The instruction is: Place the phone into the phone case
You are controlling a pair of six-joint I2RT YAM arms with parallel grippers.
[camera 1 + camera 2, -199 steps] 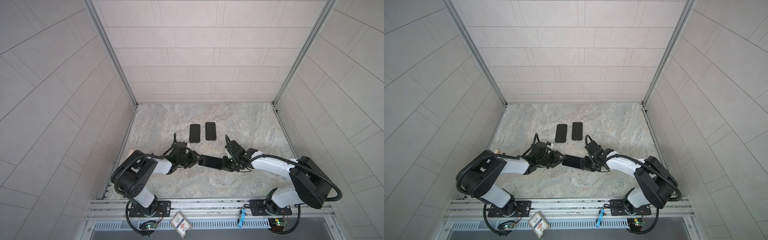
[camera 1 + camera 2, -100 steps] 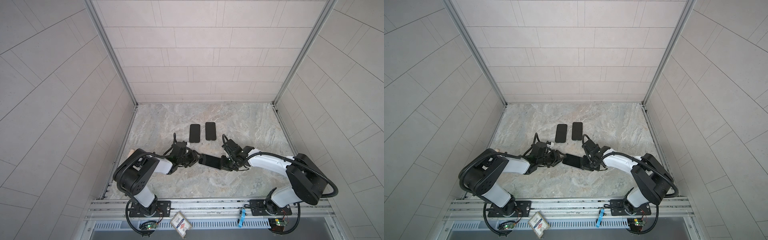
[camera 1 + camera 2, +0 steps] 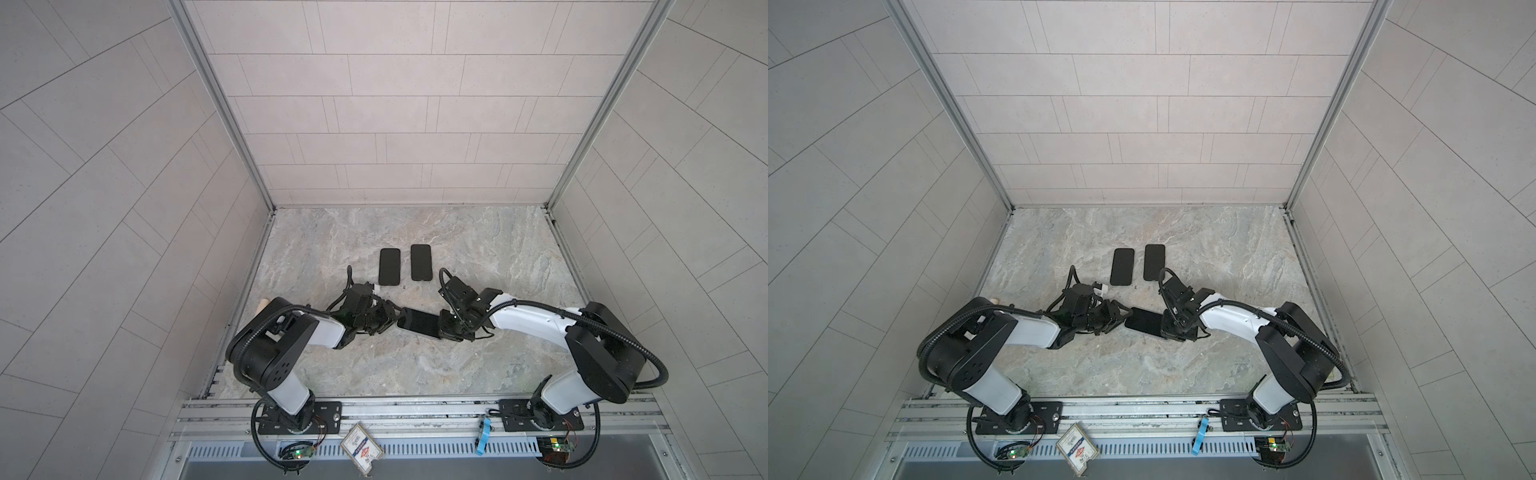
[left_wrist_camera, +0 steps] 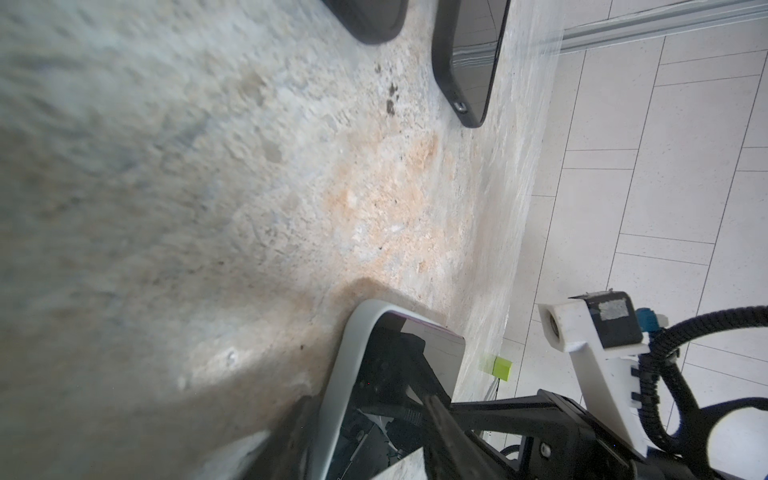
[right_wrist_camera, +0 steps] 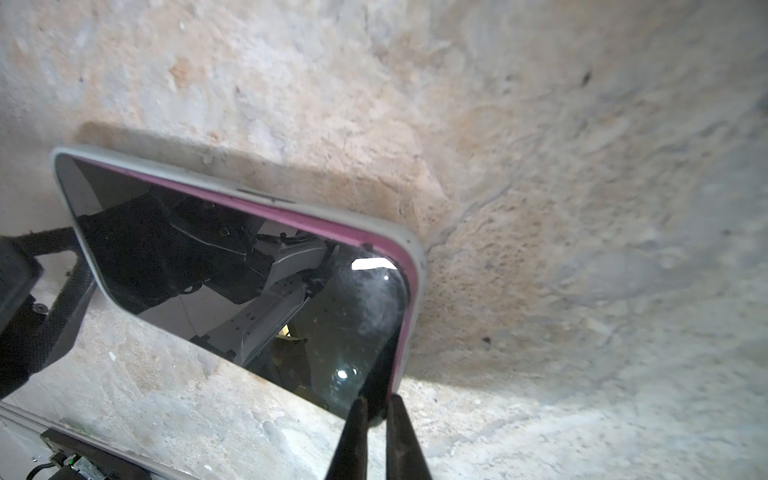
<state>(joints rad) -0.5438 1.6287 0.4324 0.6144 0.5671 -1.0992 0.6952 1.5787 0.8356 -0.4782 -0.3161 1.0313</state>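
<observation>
The phone (image 3: pixel 417 324) (image 3: pixel 1144 321), with a black screen and a pink edge, lies crosswise at the middle of the floor between both grippers. In the right wrist view the phone (image 5: pixel 232 266) sits inside a pale grey phone case (image 5: pixel 324 214), one long side raised and casting a shadow. My right gripper (image 3: pixel 444 328) (image 3: pixel 1167 326) (image 5: pixel 376 401) is shut on its right end corner. My left gripper (image 3: pixel 392 320) (image 3: pixel 1120 316) (image 4: pixel 365 415) stands with a finger on each side of the case's (image 4: pixel 349 365) left end, closed on it.
Two black phone-shaped slabs (image 3: pixel 389 266) (image 3: pixel 421 262) lie side by side just behind the grippers, one matte (image 4: pixel 365 20) and one glossy (image 4: pixel 469 62). Tiled walls close in the marble floor (image 3: pixel 478 249) on three sides. A small green block (image 4: pixel 503 368) sits at the wall foot.
My right wrist has shifted slightly left and back over the phone's end. The phone and my left gripper have stayed where they were.
</observation>
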